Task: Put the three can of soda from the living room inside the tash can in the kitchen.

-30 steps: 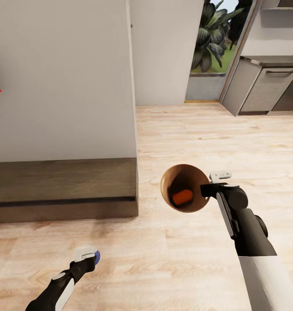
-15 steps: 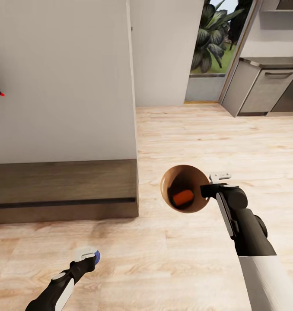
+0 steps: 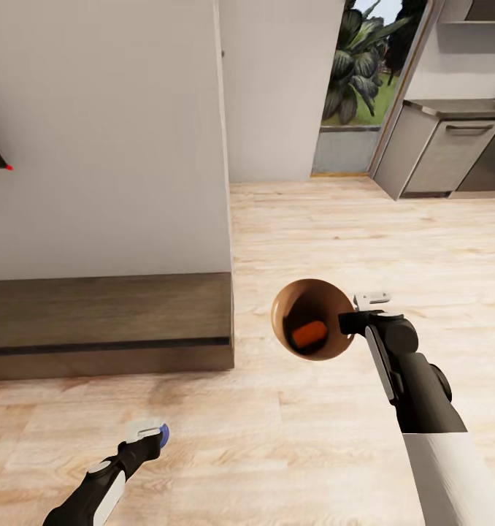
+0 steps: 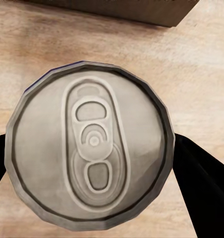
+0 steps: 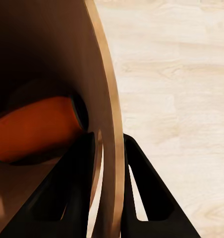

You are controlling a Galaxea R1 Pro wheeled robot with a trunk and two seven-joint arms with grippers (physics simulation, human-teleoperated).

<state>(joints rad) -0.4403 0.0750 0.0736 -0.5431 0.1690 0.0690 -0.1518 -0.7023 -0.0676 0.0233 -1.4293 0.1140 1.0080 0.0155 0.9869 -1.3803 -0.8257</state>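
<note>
Over light wood floor (image 3: 313,219), grey kitchen cabinets (image 3: 444,146) stand beyond.

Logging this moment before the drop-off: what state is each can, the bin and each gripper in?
trash can: carried, rim pinched by the right gripper, mouth tipped toward the camera
orange soda can: lying on its side inside the trash can
blue soda can: held, tab unopened
left gripper: shut on the blue soda can
right gripper: shut on the trash can wall, one finger inside, one outside
</note>
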